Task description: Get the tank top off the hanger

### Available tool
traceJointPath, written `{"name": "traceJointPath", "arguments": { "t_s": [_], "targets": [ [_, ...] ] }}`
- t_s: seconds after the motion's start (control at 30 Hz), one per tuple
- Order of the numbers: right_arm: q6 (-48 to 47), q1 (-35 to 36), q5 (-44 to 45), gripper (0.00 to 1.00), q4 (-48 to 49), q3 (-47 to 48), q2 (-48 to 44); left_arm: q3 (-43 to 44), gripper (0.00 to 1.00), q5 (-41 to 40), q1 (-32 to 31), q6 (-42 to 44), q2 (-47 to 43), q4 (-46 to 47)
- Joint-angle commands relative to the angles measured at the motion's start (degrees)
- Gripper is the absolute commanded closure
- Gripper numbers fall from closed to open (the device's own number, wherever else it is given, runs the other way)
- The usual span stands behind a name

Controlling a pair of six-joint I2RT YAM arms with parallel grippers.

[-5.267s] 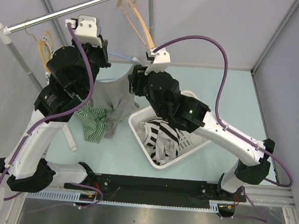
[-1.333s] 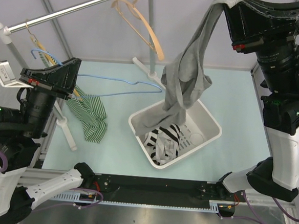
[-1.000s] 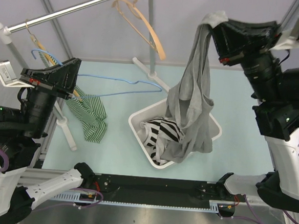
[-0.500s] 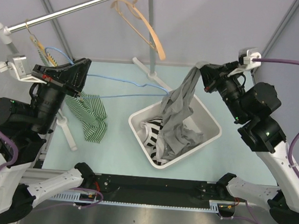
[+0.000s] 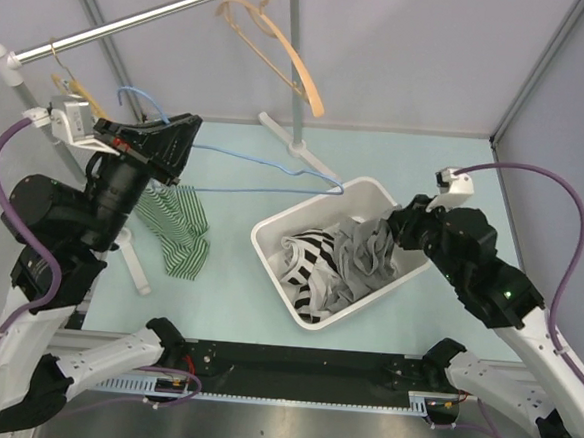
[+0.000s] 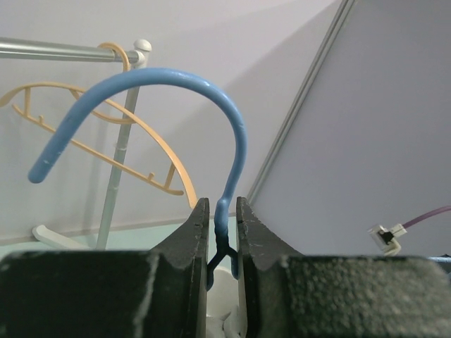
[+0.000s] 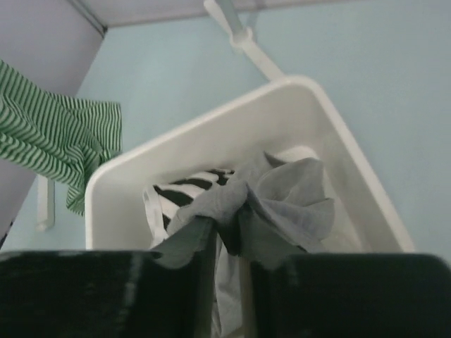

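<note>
The blue wire hanger [image 5: 254, 189] is bare and held out level above the table. My left gripper [image 5: 182, 136] is shut on its neck just under the hook [image 6: 176, 77], in the left wrist view [image 6: 223, 211]. The grey tank top [image 5: 365, 256] lies crumpled in the white basket [image 5: 269, 263]. My right gripper [image 5: 391, 231] sits low at the basket's right rim. In the right wrist view a bunch of the tank top [image 7: 282, 204] lies over my right gripper's [image 7: 227, 229] tips. The fingers stand a little apart, and the cloth hides whether it is pinched.
A black-and-white striped garment [image 5: 314, 256] lies in the basket under the grey one. A green striped garment [image 5: 176, 231] hangs at the left. A wooden hanger [image 5: 284, 53] hangs from the metal rail [image 5: 135, 23], and a rack foot [image 5: 292, 144] rests behind the basket.
My right arm has come down from high up to the basket's rim, and the tank top has dropped from hanging into a heap in the basket. The left arm shifted slightly right with the hanger.
</note>
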Motion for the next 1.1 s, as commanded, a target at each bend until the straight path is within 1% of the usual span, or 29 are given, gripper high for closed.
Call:
{"name": "traceJointPath", "arguments": {
  "t_s": [0.0,0.03,0.07,0.1,0.13,0.2,0.27,0.4,0.47,0.5,0.57,0.6,0.73,0.8,0.83,0.87,1.0,1.03,1.07],
  "targets": [
    [1.8,-0.1,-6.0,0.62,-5.5,3.2,5.9,0.0,1.00,3.6,0.2,0.7,3.2,-0.3],
    [0.7,-0.1,-6.6,0.55,-6.5,4.5,7.1,0.2,1.00,4.3,0.2,0.8,4.4,-1.2],
    [0.2,-0.1,-6.4,0.45,-7.6,6.9,9.3,0.5,1.00,4.9,0.2,0.9,5.0,-1.9],
    [-0.2,-0.1,-6.1,0.30,-9.5,8.3,9.9,1.2,1.00,5.5,0.3,1.1,5.5,-2.5],
    [-0.5,-0.3,-5.4,0.25,-10.2,9.4,10.3,1.5,1.00,6.7,0.3,1.3,6.6,-4.1],
    [-1.7,-0.2,-4.8,0.08,-11.6,11.9,9.8,2.5,1.00,7.6,0.3,1.7,7.4,-5.7],
    [-2.8,-0.3,-4.0,0.04,-13.0,13.5,8.9,3.1,1.00,8.4,0.3,2.0,8.2,-7.5],
    [-3.6,-0.5,-6.5,0.02,-13.4,17.0,5.2,3.0,1.00,9.9,0.2,2.9,8.5,-8.9],
    [-3.8,-0.6,-12.4,0.02,-12.2,18.3,4.3,2.8,1.00,10.7,0.3,3.4,8.6,-9.2],
    [-3.7,-0.6,-17.9,0.02,-11.5,19.9,4.0,2.7,1.00,11.1,0.3,3.8,8.9,-9.3],
    [-3.2,-0.6,-22.8,0.02,-9.5,21.4,3.9,2.2,1.00,12.0,0.2,4.2,8.9,-9.6],
    [-2.9,-0.7,-27.9,0.02,-8.9,22.1,4.1,2.1,1.00,12.2,0.3,4.2,8.9,-9.7],
    [-1.6,-0.5,-40.2,0.04,-6.1,25.1,7.6,1.5,1.00,12.6,0.3,4.1,9.4,-9.7],
    [-0.8,0.0,-46.2,0.08,-3.5,24.7,8.4,1.6,1.00,12.6,0.3,4.0,9.6,-9.8],
    [-0.1,0.1,-47.5,0.10,-2.5,24.5,9.0,1.7,1.00,12.6,0.3,4.0,10.0,-9.8],
    [0.1,0.7,-48.1,0.16,-2.2,23.9,9.5,2.0,1.00,12.6,0.2,3.8,10.1,-9.9],
    [0.7,4.2,-45.5,0.29,-1.2,22.1,10.1,2.6,1.00,12.6,0.3,3.4,10.8,-9.8],
    [0.7,6.3,-44.8,0.31,-0.5,21.5,10.2,2.6,1.00,14.0,0.3,3.3,11.0,-9.8],
    [0.7,7.3,-44.0,0.37,-0.5,20.8,10.5,2.6,1.00,14.0,0.3,3.1,11.1,-9.8]
  ]
}}
